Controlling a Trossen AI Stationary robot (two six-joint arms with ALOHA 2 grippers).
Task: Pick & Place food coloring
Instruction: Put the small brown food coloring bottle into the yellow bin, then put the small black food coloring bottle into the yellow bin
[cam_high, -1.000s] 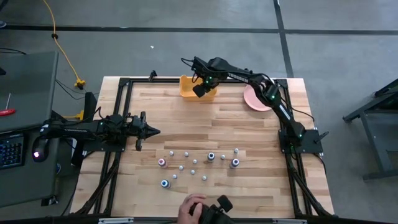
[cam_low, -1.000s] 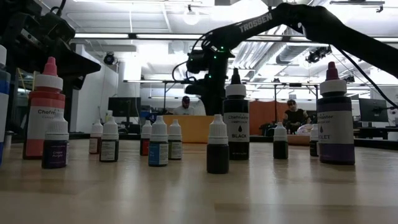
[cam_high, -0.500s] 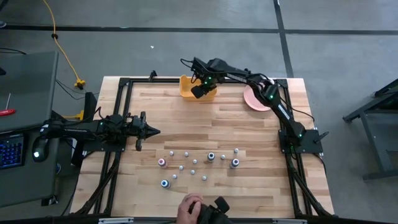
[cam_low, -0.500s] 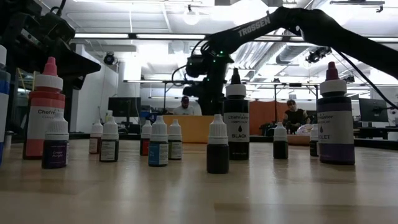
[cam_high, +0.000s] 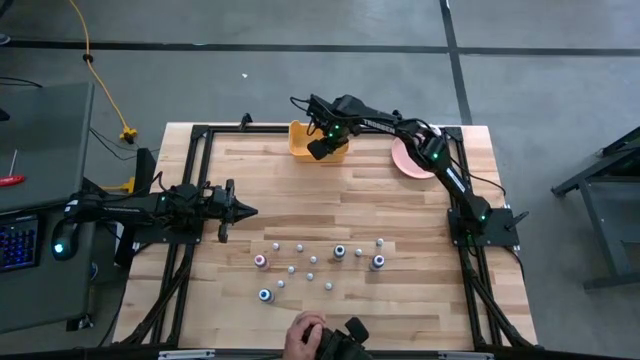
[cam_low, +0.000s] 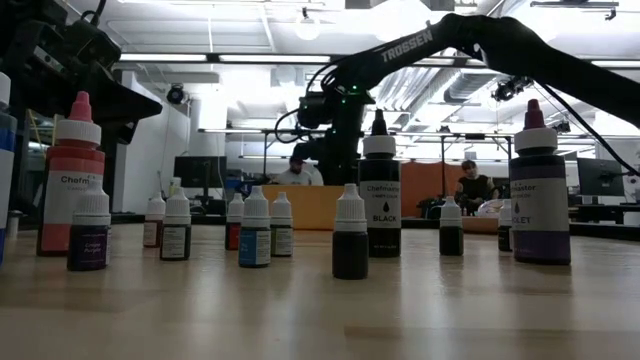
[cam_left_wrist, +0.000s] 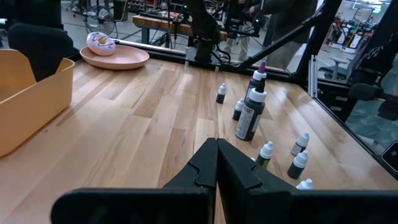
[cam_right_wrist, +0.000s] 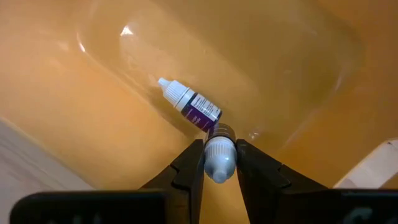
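Dropping food coloring into the yellow bin (cam_right_wrist: 292, 74) at the surface's far edge.
Right claw (cam_right_wrist: 216, 163) pinching a small bottle (cam_right_wrist: 219, 152) above another bottle (cam_right_wrist: 189, 104); early release risks bouncing out.

The right hand (cam_high: 318, 147) has lowered a little and now sits over the yellow bin (cam_high: 297, 143) near the table's far edge. In the low view the right arm has lowered a bit and the hand has slid a little to the left. Its fingers (cam_right_wrist: 188, 163) have spread a tiny bit, but a small bottle with a white cap (cam_right_wrist: 220, 154) still sits between them, above the inside of the bin.
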